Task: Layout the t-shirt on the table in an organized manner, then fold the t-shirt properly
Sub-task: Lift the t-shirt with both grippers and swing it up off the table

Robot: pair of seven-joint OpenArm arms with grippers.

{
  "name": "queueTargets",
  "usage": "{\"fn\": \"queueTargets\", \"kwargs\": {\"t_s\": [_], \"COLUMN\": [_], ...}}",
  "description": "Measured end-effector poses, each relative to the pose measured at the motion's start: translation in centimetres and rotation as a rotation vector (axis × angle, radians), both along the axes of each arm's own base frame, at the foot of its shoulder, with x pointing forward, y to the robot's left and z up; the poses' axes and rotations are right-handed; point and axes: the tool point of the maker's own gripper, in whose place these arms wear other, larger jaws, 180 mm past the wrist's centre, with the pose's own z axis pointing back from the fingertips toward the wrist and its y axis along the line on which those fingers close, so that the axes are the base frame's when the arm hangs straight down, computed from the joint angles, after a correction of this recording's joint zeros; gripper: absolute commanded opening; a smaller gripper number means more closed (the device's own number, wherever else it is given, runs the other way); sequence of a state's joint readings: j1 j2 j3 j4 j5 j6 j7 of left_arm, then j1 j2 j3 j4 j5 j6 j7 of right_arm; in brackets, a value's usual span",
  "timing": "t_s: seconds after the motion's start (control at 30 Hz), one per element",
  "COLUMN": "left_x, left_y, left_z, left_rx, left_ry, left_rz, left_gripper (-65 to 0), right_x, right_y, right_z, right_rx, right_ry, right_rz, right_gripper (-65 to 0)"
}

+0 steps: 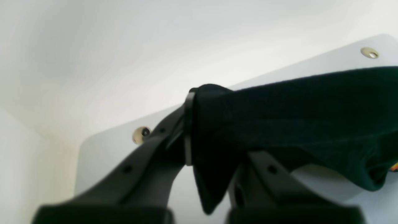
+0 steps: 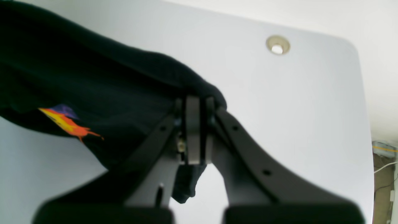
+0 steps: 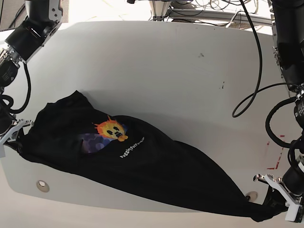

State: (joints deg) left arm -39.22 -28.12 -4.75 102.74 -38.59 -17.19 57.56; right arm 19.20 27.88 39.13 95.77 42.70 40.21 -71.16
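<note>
We note the left gripper [image 1: 189,130], dark moulded plastic with grey pads, clamped on a bunched corner of the large black cloth t-shirt [image 1: 295,121]; in the left wrist view the fabric runs from the pinch away to the right in a taut band. The right gripper [image 2: 197,133], of the same build, is likewise closed on a fold of the shirt, with a short tail of cloth hanging below its pads.

In the base view we read the shirt [image 3: 142,166] as slung between the two grips along the near edge of the big glossy white table [image 3: 166,71]: the left gripper [image 3: 280,197] sits at the near corner by the red-outlined mark [image 3: 278,161], the right gripper [image 3: 12,135] at the opposite near side. The middle of the cloth sags in a long curve onto the worktop, the small orange and yellow print [image 3: 110,129] facing up. One round metal fitting [image 3: 42,185] shows just outside the shirt's edge.

Judgement: we are in the spreading step. To do it well we should keep both grips firm, draw the arms apart evenly so the held edge tightens without twisting, then lay the cloth away from the near edge so the body lies flat. Uneven tension risks a slipped corner.
</note>
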Motion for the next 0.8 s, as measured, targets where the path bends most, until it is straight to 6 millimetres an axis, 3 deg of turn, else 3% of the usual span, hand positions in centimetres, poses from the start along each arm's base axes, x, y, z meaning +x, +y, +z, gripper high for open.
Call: {"fn": "queueTargets", "kwargs": {"t_s": [0.2,0.37,0.5,0.67,0.8], "left_x": [0.3,1.0,1.4,1.6,1.9], "left_y": [-1.3,0.0,1.6,3.0,3.2], "left_z": [6.3,11.6,16.2,19.3,19.2], "left_rx": [0.029,0.007,-0.038,-0.087,-0.098], "left_ry": [-0.110,-0.163,-0.218,-0.245,-0.234], "left_rz": [-0.031,-0.003,0.026,0.038,0.039], "left_gripper": [-64.6,-64.6,-64.6,-64.6,-64.6], "right_x": [5.0,8.3,9.7,9.8,9.4], "right_y": [-0.8,-1.0,-0.7,-0.6,-0.8], "right_z": [5.2,12.5,18.6,23.6,24.1], "right_rx": [-0.003,-0.044,-0.080,-0.137,-0.151], "right_ry": [-0.045,-0.132,-0.212,-0.270,-0.269], "right_rz": [0.042,0.079,0.111,0.118,0.122], "right_gripper": [-65.0,-65.0,-65.0,-65.0,-65.0]}}
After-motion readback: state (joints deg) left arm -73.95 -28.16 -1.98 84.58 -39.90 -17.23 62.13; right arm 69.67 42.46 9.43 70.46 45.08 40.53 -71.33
